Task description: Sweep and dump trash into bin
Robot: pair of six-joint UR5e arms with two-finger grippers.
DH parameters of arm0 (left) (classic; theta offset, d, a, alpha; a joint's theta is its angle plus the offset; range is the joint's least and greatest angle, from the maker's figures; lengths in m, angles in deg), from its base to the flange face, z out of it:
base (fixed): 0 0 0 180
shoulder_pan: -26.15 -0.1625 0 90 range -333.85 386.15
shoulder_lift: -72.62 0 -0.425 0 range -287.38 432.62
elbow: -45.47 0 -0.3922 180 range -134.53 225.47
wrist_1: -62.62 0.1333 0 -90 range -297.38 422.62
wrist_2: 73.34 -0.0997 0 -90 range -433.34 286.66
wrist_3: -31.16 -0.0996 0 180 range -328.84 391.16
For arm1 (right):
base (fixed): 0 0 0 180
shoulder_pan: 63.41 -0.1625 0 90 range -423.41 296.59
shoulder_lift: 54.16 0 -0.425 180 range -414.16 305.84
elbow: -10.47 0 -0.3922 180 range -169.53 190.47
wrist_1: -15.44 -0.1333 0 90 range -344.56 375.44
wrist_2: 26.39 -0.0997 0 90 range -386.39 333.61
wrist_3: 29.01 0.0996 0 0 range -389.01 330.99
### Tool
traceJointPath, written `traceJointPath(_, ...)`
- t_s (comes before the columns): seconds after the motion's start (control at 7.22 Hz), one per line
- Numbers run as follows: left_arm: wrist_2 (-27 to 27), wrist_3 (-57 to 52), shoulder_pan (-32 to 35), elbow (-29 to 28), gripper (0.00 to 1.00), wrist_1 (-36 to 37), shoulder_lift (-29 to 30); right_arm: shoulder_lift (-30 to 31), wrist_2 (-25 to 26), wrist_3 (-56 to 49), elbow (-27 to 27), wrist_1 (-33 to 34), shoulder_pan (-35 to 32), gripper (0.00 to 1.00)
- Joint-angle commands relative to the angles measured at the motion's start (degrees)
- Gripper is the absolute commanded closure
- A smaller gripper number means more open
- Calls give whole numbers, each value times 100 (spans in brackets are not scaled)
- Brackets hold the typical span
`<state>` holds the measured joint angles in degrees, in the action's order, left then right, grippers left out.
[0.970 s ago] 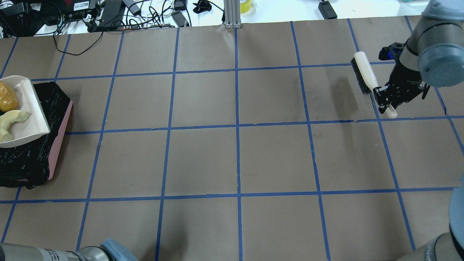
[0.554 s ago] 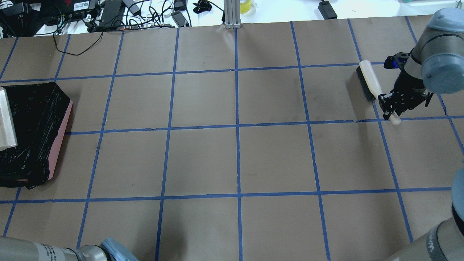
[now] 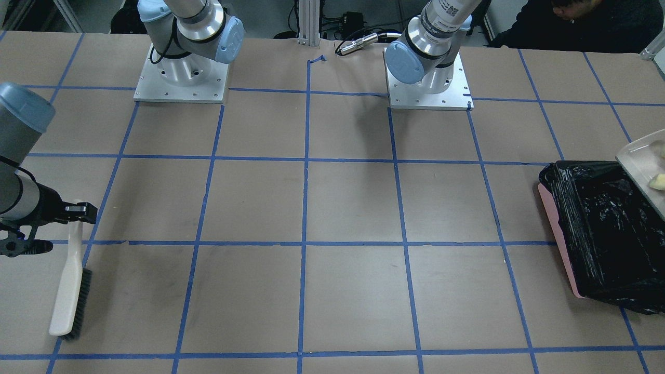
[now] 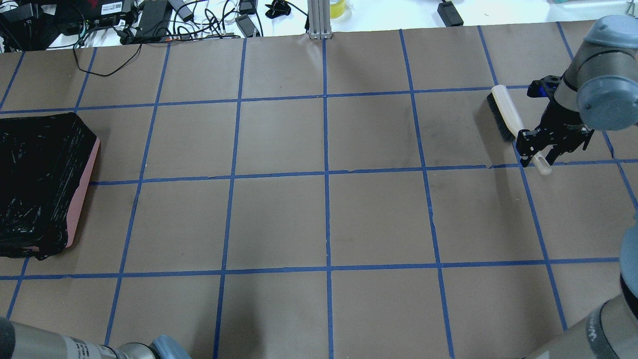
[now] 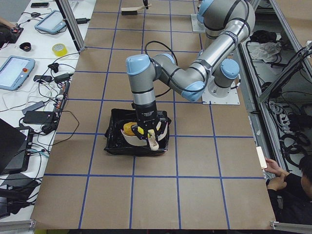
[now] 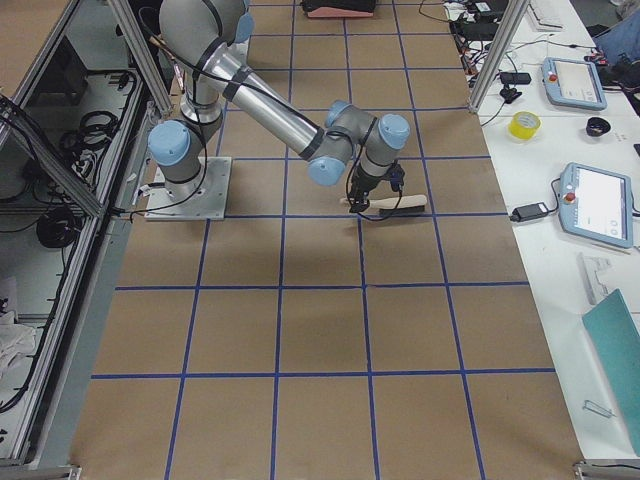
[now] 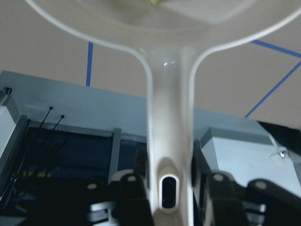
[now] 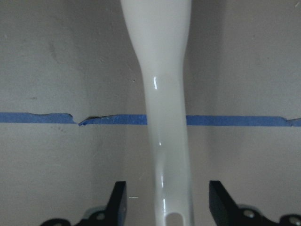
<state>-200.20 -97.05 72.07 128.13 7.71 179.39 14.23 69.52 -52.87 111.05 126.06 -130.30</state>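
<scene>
My left gripper (image 7: pixel 170 165) is shut on the handle of the beige dustpan (image 5: pixel 139 140), which it holds over the bin (image 4: pixel 40 184). The bin is a pink container lined with a black bag (image 3: pixel 597 234). The golden-brown lump (image 5: pixel 128 128) lies in the pan. A pale yellow piece (image 3: pixel 656 182) shows in the pan at the view's edge; I cannot tell which item it is. My right gripper (image 8: pixel 168 202) is open, its fingers (image 8: pixel 118 202) standing apart on either side of the handle of the brush (image 4: pixel 506 112). The brush (image 3: pixel 67 283) lies on the table.
Cables, power bricks and a tape roll (image 4: pixel 339 7) lie on the white bench beyond the table's far edge. Both arm bases (image 3: pixel 428 83) stand on plates at the robot's side. A person's hands (image 5: pixel 275 175) are at the table's near corner in the exterior left view.
The dustpan with the trash has moved left out of the overhead view, leaving the bin's black liner uncovered. The right arm has shifted a little down and toward the robot with the brush.
</scene>
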Motion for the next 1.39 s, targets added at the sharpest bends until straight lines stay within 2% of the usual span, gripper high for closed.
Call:
traceJointPath(0.0, -470, -37, 478, 887, 100, 1345, -181, 112, 259, 4, -99, -66, 0, 1)
traceJointPath(0.14, -688, -72, 645, 1196, 100, 1708, -278, 418, 305, -14, -222, -171, -8, 0)
traceJointPath(0.28, -708, -55, 725, 1304, 100, 1755, -357, 821, 271, -40, -310, -503, -43, 0)
traceJointPath(0.55, -866, -81, 883, 1393, 100, 1843, -463, 1779, -105, 3, -634, -1634, -227, 0)
traceJointPath(0.69, -762, -177, 840, 1297, 100, 1826, -464, 2000, -116, 73, -819, -1979, -533, 0)
traceJointPath(0.83, 31, -500, 787, 1087, 100, 1782, -455, 2177, -116, 378, -1021, -2261, -997, 0)
traceJointPath(0.97, 474, -547, 683, 789, 100, 1147, -429, 2344, -134, 747, -1179, -2368, -1550, 0)
traceJointPath(1.25, 1667, -539, 708, 340, 100, 178, -420, 2451, -519, 2070, -1295, -2378, -2535, 0)
